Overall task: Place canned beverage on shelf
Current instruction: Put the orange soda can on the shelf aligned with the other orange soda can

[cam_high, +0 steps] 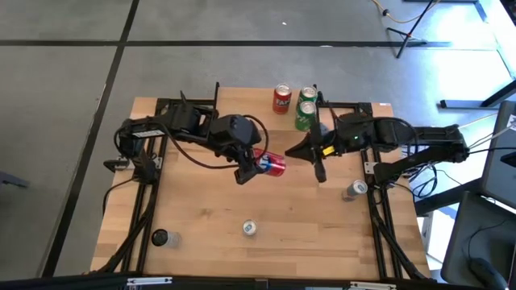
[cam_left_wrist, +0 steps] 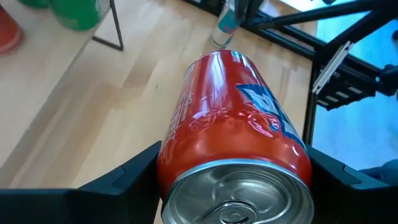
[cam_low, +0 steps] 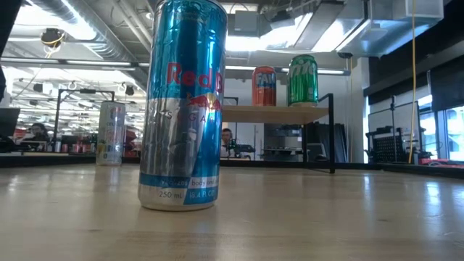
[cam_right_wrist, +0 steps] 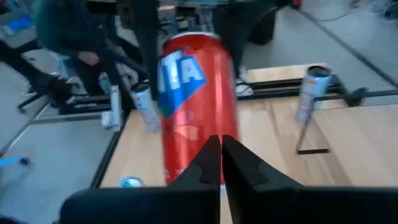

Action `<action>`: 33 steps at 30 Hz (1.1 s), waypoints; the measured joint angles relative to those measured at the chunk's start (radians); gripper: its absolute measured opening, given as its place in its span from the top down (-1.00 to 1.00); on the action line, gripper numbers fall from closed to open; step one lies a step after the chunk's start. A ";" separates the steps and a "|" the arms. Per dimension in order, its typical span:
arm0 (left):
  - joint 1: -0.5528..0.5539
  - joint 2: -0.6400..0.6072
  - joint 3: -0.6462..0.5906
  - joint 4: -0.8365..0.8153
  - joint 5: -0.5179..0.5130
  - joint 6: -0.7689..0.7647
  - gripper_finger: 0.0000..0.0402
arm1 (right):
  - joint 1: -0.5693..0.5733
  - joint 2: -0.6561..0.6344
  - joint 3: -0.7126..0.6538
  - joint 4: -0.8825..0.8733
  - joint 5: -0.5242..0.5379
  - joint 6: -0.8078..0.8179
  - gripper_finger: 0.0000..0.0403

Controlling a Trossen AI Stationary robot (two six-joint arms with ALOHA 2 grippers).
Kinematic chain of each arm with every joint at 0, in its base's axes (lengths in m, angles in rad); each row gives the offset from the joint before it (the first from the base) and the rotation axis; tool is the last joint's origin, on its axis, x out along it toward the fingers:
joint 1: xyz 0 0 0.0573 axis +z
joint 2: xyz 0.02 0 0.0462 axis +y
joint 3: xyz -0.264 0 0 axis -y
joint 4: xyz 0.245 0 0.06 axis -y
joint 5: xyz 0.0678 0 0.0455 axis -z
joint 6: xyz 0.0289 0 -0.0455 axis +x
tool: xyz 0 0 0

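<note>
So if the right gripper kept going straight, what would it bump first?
Probably the red can held in the left gripper. The right gripper, jaws shut, points right at it, though how near is unclear.

Shelf (cam_high: 343,105) — three cans (cam_high: 294,103) crowd it.

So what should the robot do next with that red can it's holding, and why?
Probably carry it toward the low wooden shelf. The left gripper holds the red drink can above the table, on its side, while the shelf already has an orange can and two green cans standing up. The shut right gripper is close by, so go carefully.
</note>
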 joint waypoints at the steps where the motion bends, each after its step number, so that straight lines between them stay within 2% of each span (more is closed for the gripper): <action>1: 0.001 0.000 -0.001 0.016 -0.001 0.007 -0.32 | 0.000 0.011 0.000 -0.001 -0.003 0.000 0.99; 7: 0.000 0.005 -0.002 0.028 -0.029 0.030 -0.32 | 0.010 0.061 0.002 -0.089 -0.007 0.000 1.00; 24: 0.040 0.059 0.000 0.086 -0.090 0.090 -0.32 | 0.025 0.137 -0.005 -0.080 0.005 -0.002 1.00; 28: 0.059 0.081 0.002 0.121 -0.066 0.112 -0.32 | 0.025 0.140 -0.006 -0.093 0.008 -0.010 1.00; 33: 0.099 0.106 0.004 0.158 -0.074 0.148 -0.32 | 0.026 0.096 0.050 -0.247 0.132 -0.046 1.00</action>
